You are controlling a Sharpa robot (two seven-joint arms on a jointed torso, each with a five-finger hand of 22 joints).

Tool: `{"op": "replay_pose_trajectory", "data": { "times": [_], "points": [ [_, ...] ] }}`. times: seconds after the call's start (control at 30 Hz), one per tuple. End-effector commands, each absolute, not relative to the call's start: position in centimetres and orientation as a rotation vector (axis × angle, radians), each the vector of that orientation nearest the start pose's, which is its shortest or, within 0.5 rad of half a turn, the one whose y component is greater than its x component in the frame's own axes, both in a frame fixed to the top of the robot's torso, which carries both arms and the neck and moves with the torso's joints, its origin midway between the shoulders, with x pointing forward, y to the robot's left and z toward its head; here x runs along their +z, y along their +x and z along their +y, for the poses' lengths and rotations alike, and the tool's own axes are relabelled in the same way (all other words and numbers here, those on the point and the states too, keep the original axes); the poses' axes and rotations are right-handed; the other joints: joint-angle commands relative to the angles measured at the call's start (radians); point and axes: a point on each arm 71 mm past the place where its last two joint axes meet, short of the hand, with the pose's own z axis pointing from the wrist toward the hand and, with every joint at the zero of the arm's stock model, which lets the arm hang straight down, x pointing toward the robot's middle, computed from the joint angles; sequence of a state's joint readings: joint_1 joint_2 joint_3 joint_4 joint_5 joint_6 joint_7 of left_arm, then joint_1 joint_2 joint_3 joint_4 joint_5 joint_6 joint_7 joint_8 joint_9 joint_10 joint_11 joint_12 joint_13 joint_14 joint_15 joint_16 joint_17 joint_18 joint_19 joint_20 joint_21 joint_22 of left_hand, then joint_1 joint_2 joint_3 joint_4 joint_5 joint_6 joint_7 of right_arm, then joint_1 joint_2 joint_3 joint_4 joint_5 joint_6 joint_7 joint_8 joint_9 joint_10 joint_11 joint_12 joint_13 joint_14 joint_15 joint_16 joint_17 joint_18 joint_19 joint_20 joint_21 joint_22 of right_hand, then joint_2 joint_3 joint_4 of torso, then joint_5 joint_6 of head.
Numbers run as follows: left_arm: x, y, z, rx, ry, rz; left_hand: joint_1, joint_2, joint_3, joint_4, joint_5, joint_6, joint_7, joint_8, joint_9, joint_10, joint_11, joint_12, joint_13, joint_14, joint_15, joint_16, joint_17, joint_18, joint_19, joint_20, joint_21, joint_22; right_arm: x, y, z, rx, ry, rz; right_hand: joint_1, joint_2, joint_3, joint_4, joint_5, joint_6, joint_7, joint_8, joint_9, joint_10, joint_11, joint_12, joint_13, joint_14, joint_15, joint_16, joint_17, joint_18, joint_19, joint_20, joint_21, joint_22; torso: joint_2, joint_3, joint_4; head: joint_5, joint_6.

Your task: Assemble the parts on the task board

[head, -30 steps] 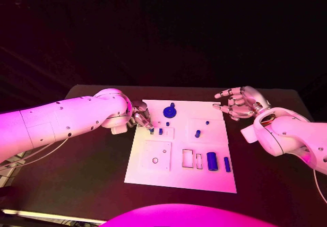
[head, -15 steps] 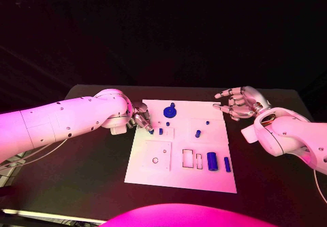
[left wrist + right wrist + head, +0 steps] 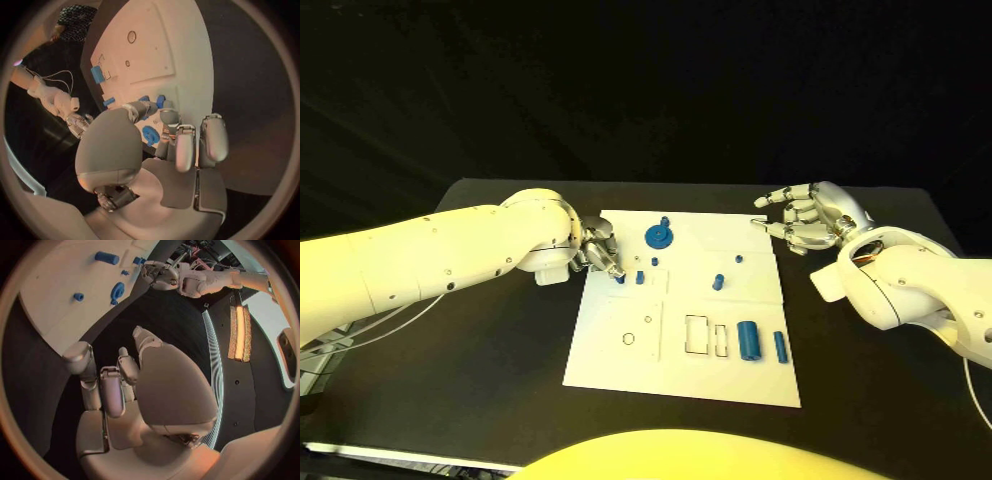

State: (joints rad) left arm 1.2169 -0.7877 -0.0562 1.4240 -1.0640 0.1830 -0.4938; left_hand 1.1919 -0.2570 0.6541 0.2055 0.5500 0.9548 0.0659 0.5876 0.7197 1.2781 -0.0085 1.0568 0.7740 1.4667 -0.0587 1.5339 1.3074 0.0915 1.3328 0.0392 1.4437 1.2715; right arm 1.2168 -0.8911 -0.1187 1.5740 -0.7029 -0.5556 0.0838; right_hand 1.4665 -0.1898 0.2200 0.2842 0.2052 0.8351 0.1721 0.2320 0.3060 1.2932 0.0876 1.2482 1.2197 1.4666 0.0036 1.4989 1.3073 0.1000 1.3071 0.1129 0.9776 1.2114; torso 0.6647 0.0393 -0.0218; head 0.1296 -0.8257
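A white board [image 3: 678, 350] is seen in the middle of a black table [image 3: 473, 330]. Small blue parts are spread on it. A round blue disc [image 3: 659, 236] is placed near the far edge of the board. A small blue peg [image 3: 718, 282] is found to the right of the middle, and a tiny one [image 3: 738, 259] is just beyond it. A thick blue roll [image 3: 750, 342] and a thin blue bar [image 3: 780, 347] are laid side by side in the near right part of the board.

The left hand [image 3: 599, 250] is held over the far left edge of the board. Its fingers [image 3: 177, 145] are bent down to a small blue part [image 3: 620, 279] there. Two more small blue pieces [image 3: 640, 278] are seen just right of the hand. Whether the part is pinched or only touched cannot be told.

The right hand [image 3: 803, 220] is kept over the table, just off the far right corner of the board. Its fingers [image 3: 112, 390] are curled loosely and spread apart, and nothing is held in it.
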Motion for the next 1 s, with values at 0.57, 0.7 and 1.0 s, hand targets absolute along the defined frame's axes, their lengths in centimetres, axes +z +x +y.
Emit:
{"op": "replay_pose_trajectory", "data": {
  "times": [0.57,0.7,1.0],
  "points": [
    [-23.95,48.91,20.92,-0.395,-0.151,2.414,-0.035,0.016,0.222,-0.231,-0.003,0.012,0.0,0.005,0.002,0.02,-0.004,0.017,0.018,0.087,-0.009,0.007,0.201,-0.02,0.006,0.0,0.004,0.003,-19.34,47.35,-22.25,0.991,0.556,1.59,0.0,0.009,0.008,-0.001,0.007,0.002,-0.002,0.008,-0.002,0.004,-0.004,0.002,0.0,0.056,0.005,-0.005,0.089,0.019,0.003,-0.001,-0.005,0.001,0.001,-0.0003,0.0001,-0.003,-0.003],
    [-24.04,48.96,20.92,-0.395,-0.159,2.409,-0.059,0.018,0.192,-0.214,-0.012,0.012,-0.006,0.013,0.012,0.03,-0.009,0.02,0.023,0.088,-0.011,0.009,0.205,-0.021,0.006,0.003,0.0,0.003,-19.35,47.36,-22.26,0.991,0.557,1.59,0.0,0.009,0.008,-0.001,0.007,0.002,-0.002,0.008,-0.002,0.004,-0.004,0.002,0.0,0.056,0.005,-0.005,0.089,0.019,0.003,-0.001,-0.005,0.001,0.0,0.0002,0.0009,-0.004,-0.005],
    [-24.09,49.18,21.34,-0.377,-0.171,2.39,-0.121,0.017,0.015,-0.114,-0.039,0.005,-0.028,0.017,0.023,0.037,-0.022,0.018,0.024,0.088,-0.021,0.008,0.204,-0.021,0.008,0.008,-0.017,-0.007,-19.38,47.39,-22.26,0.992,0.561,1.59,0.0,0.009,0.009,-0.001,0.007,0.003,-0.002,0.008,-0.003,0.002,-0.004,0.001,-0.003,0.055,0.005,-0.005,0.089,0.019,0.003,-0.001,-0.007,0.0,-0.001,0.0003,0.0002,-0.004,-0.007]
  ]
}}
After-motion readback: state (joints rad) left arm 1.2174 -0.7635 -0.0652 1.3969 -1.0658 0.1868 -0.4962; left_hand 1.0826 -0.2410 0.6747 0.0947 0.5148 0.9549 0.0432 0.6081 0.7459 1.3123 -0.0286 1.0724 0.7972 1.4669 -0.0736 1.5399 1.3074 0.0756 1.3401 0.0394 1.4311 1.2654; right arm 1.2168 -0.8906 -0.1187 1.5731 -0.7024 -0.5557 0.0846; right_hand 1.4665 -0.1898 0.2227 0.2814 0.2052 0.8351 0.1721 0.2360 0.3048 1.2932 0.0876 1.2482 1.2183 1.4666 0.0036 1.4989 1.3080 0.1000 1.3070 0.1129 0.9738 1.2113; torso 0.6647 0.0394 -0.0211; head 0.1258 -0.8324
